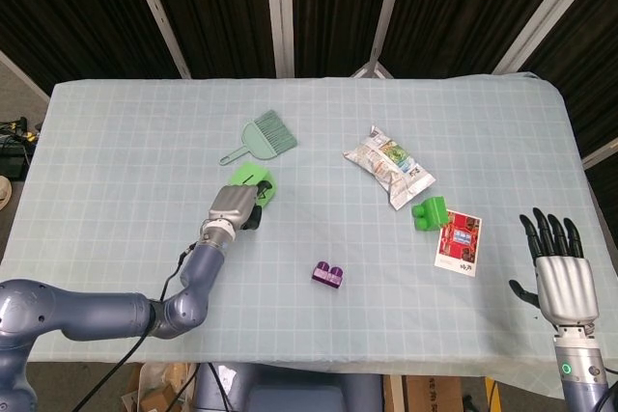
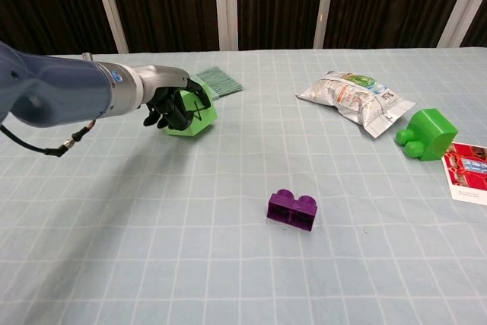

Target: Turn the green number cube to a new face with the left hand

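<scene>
The green number cube stands tipped on an edge left of the table's middle, just in front of the brush. My left hand grips it from the near left, fingers over the top and thumb low on the near side, where part of a black mark shows. My right hand hangs off the table's near right corner with its fingers spread and nothing in it; the chest view does not show it.
A green hand brush lies right behind the cube. A purple brick sits near the front middle. To the right are a snack bag, a green brick and a printed card.
</scene>
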Controlling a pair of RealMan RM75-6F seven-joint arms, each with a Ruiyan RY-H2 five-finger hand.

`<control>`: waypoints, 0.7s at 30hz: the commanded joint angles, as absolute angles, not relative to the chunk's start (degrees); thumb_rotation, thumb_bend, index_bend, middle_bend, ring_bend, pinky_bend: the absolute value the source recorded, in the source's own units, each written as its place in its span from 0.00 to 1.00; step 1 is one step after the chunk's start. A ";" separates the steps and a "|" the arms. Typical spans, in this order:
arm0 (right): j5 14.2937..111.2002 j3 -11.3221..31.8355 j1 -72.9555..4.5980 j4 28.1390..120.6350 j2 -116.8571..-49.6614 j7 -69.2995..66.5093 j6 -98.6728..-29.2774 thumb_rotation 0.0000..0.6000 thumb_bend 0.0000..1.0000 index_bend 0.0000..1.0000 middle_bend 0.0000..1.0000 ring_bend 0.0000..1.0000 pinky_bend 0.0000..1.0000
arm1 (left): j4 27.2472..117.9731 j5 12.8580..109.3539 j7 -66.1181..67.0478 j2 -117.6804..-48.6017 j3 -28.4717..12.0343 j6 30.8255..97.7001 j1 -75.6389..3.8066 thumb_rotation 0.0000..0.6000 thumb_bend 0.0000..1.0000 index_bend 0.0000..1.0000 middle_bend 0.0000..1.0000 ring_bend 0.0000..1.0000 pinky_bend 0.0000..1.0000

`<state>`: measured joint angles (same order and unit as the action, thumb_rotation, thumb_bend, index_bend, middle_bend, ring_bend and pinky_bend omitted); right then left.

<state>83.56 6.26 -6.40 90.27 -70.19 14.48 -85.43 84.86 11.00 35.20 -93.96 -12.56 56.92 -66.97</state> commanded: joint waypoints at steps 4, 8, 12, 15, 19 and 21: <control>83.37 6.32 -6.36 90.20 -70.18 14.32 -85.52 1.00 0.07 0.08 0.00 0.00 0.00 | 82.03 10.43 37.52 -97.11 -13.85 59.37 -67.97 1.00 0.84 0.19 0.79 0.75 0.78; 83.19 6.32 -6.44 90.02 -70.19 14.12 -85.28 1.00 0.07 0.08 0.00 0.00 0.00 | 79.51 10.27 38.54 -99.70 -15.04 62.36 -68.20 1.00 0.84 0.19 0.79 0.75 0.78; 82.99 6.40 -6.49 89.89 -70.14 13.86 -85.18 1.00 0.07 0.08 0.00 0.00 0.00 | 77.44 11.33 38.65 -102.51 -16.61 64.69 -68.24 1.00 0.84 0.19 0.79 0.75 0.78; 82.75 6.42 -6.54 89.86 -70.08 13.85 -84.96 1.00 0.07 0.08 0.00 0.00 0.00 | 76.64 12.03 39.05 -104.09 -17.64 65.07 -68.31 1.00 0.84 0.19 0.80 0.75 0.78; 82.69 6.29 -6.58 89.87 -69.99 13.94 -84.74 1.00 0.07 0.08 0.00 0.00 0.00 | 76.55 12.62 40.35 -105.23 -18.48 65.16 -68.33 1.00 0.84 0.20 0.80 0.75 0.78; 82.69 6.19 -6.59 89.95 -69.94 14.05 -84.63 1.00 0.07 0.08 0.00 0.00 0.00 | 76.85 13.41 40.35 -105.60 -18.94 65.14 -68.15 1.00 0.84 0.20 0.80 0.75 0.79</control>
